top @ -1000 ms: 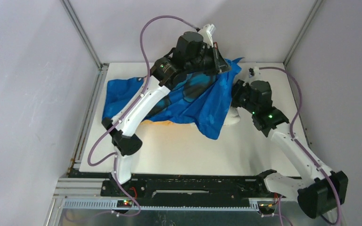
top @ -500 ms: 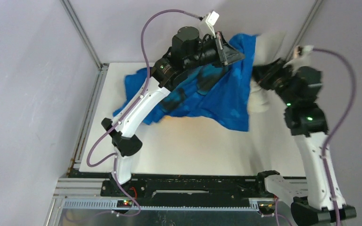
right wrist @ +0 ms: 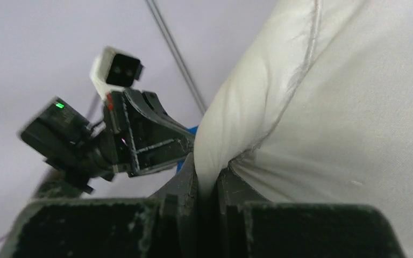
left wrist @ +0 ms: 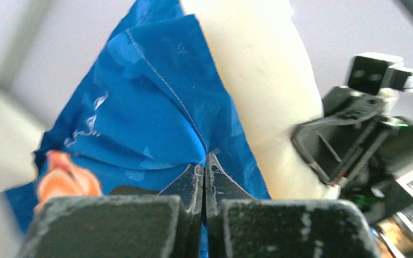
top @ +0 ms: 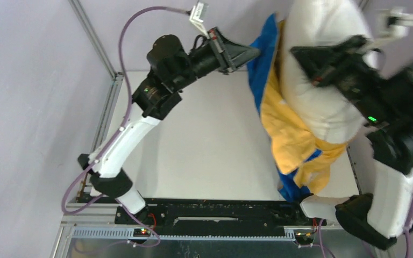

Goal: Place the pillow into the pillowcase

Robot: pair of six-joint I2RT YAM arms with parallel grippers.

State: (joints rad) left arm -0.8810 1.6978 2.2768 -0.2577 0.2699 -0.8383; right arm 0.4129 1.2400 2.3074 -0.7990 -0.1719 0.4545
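Observation:
Both arms are raised high above the table. My left gripper [top: 251, 52] is shut on the blue top edge of the pillowcase [top: 290, 134]. The pillowcase hangs limp below, its orange-yellow face towards the camera and blue at the top and bottom. My right gripper [top: 297, 52] is shut on a fold of the plump white pillow [top: 322, 86] and holds it in the air beside the pillowcase. In the left wrist view, blue fabric [left wrist: 156, 107] runs into the shut gripper [left wrist: 204, 164] and the pillow [left wrist: 258, 80] lies behind it. In the right wrist view, the gripper [right wrist: 207, 174] pinches the pillow [right wrist: 328, 107].
The white table [top: 209, 134] lies below with nothing on its visible part. Grey walls and metal frame posts [top: 94, 43] enclose it on three sides. The pillowcase's lower end hangs near the table's front right edge, by the right arm's base [top: 355, 215].
Both arms have swung up, the right one also to the right. They lifted the pillow and pillowcase off the table. The pillowcase now hangs down with its orange face showing.

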